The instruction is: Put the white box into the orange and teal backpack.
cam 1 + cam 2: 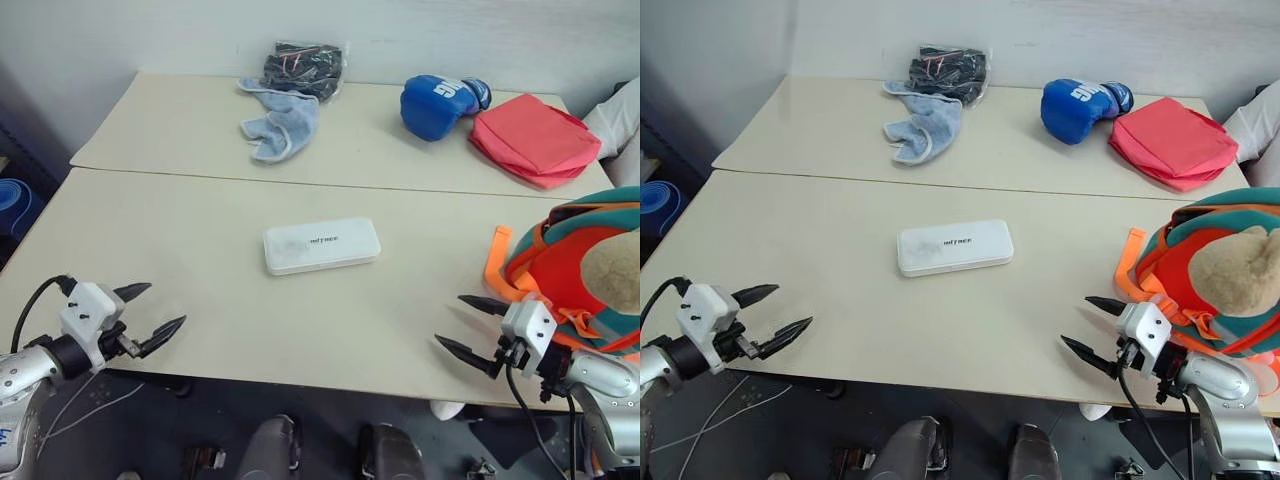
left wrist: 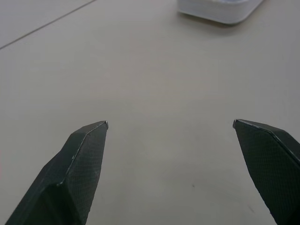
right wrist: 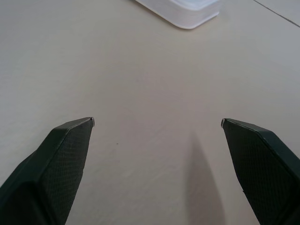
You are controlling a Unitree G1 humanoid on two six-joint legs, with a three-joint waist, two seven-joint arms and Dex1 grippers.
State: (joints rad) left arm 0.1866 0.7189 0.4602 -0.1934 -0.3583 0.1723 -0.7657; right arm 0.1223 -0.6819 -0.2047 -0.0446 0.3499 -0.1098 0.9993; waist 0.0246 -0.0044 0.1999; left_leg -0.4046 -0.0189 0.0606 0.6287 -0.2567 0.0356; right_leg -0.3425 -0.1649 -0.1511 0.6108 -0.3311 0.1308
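The white box (image 1: pixel 321 246) lies flat in the middle of the near table, small dark lettering on its lid. Its corner also shows in the left wrist view (image 2: pixel 219 9) and the right wrist view (image 3: pixel 183 10). The orange and teal backpack (image 1: pixel 585 270) sits at the table's right edge with a beige plush toy (image 1: pixel 1238 268) on it. My left gripper (image 1: pixel 158 308) hovers open over the near left corner, empty. Near the front edge, just left of the backpack, my right gripper (image 1: pixel 470 325) is open and empty. Both grippers point toward the box from well short of it.
On the far table lie a blue boxing glove (image 1: pixel 440 104), a flat red-pink pouch (image 1: pixel 533 139), a light blue cloth (image 1: pixel 283 122) and a bag of dark items (image 1: pixel 304 68). A person's white sleeve (image 1: pixel 620 120) shows at the right edge. A seam (image 1: pixel 300 182) divides the two tables.
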